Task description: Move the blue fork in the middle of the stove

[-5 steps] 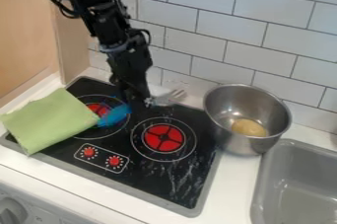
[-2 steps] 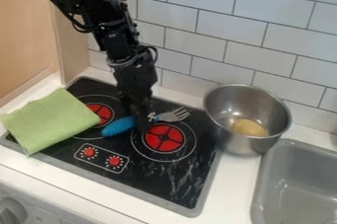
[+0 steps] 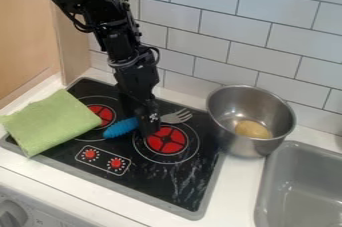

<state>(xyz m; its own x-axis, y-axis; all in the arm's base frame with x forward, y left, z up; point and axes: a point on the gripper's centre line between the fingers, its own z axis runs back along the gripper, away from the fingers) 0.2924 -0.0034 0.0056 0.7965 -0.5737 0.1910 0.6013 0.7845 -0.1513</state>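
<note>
Blue on its handle and pale grey at its tines, the blue fork (image 3: 119, 128) is at the middle of the stove (image 3: 150, 181) from left to right, a little toward the far side, as the camera view has it. The handle points left and slightly near, lying between the left burner (image 3: 102, 113) and the right burner (image 3: 166, 140); the tines point right and slightly far, by the far edge of the right burner's ring. Whether the fork rests flat on the glass or sits just off it, I cannot tell. The black gripper (image 3: 149, 128) hangs down over its neck from the far left, its jaws hiding that part (the very bit I would like to see), so I cannot say how far open they are or whether they have hold of it.

A green cloth (image 3: 50, 121) lies over the stove's left edge, partly on the white bench (image 3: 40, 171). Two red knobs (image 3: 116, 163) sit near the stove's near side. At the right stands a metal pot (image 3: 244, 146) with a yellowish-brown lump (image 3: 252, 129) inside, and nearer on the right is a grey sink (image 3: 300, 171). White tiles (image 3: 227, 26) line the wall behind.
</note>
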